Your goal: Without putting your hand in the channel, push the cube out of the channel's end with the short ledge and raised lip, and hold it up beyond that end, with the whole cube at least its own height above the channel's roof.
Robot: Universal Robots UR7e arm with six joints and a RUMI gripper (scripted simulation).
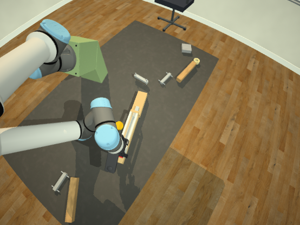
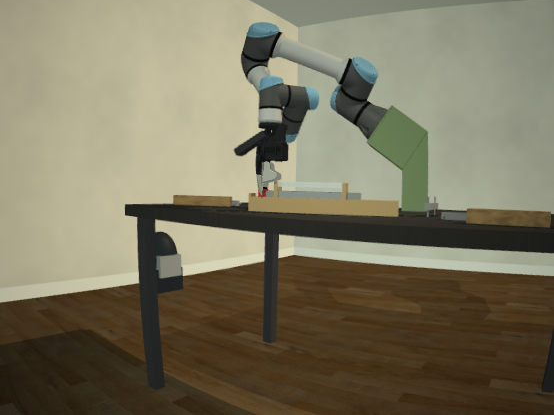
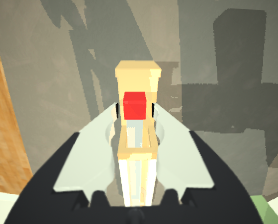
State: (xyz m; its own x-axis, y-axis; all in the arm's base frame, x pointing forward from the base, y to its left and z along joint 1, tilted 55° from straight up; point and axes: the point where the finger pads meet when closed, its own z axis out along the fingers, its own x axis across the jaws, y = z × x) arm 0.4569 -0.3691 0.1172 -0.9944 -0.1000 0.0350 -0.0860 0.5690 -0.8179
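Observation:
The red cube (image 1: 121, 156) (image 2: 264, 193) (image 3: 135, 106) sits on the short ledge just outside the channel's end, between the channel's mouth and the raised lip (image 3: 138, 67). A grey bar (image 2: 354, 196) (image 3: 135, 134) runs through the channel and reaches close behind the cube; its other end sticks out at the far end. The channel's clear roof (image 1: 132, 125) (image 2: 311, 183) is behind the cube. My gripper (image 2: 262, 191) (image 3: 135, 104) points down, part open, its fingertips low on either side of the cube. A narrow gap shows on both sides in the wrist view.
Wooden blocks (image 1: 72, 199) (image 1: 187, 71) and grey pieces with crossbars (image 1: 60, 181) (image 1: 141, 78) (image 1: 165, 78) lie around the channel. A yellow round thing (image 1: 119, 125) is beside the channel, near the arm. A pale grey block (image 1: 186, 48) is at the table's far side.

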